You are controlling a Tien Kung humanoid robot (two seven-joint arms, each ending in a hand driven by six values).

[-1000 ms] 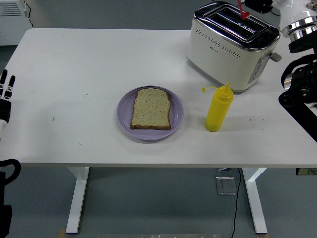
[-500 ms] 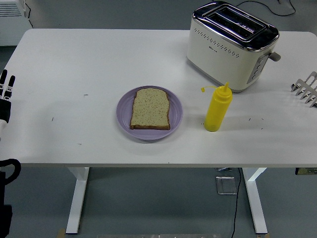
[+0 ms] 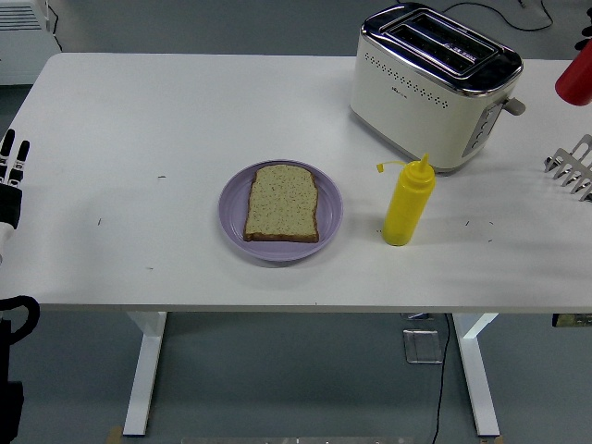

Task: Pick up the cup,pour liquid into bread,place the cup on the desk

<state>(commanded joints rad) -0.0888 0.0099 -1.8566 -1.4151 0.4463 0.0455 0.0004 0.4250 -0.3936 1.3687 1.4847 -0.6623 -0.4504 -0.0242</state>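
Left hand (image 3: 11, 171) just rests off the table's left edge, well left of the plate (image 3: 280, 212), fingers straight and loose with nothing in them; only the right hand's fingertips are in shot, at the right edge. Bread (image 3: 282, 203) lies flat on the plate, with the yellow squeeze bottle (image 3: 407, 202) standing just right of it, nothing between them, toaster (image 3: 433, 85) behind and a metal rack (image 3: 573, 166) far right. New since half a second ago: something red (image 3: 575, 76) at the right edge, can't tell what.

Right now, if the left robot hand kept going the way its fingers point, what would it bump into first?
The left robot hand rests at the table's left edge, fingers pointing toward the far side. That line looks free; the plate and bread sit well to its right.
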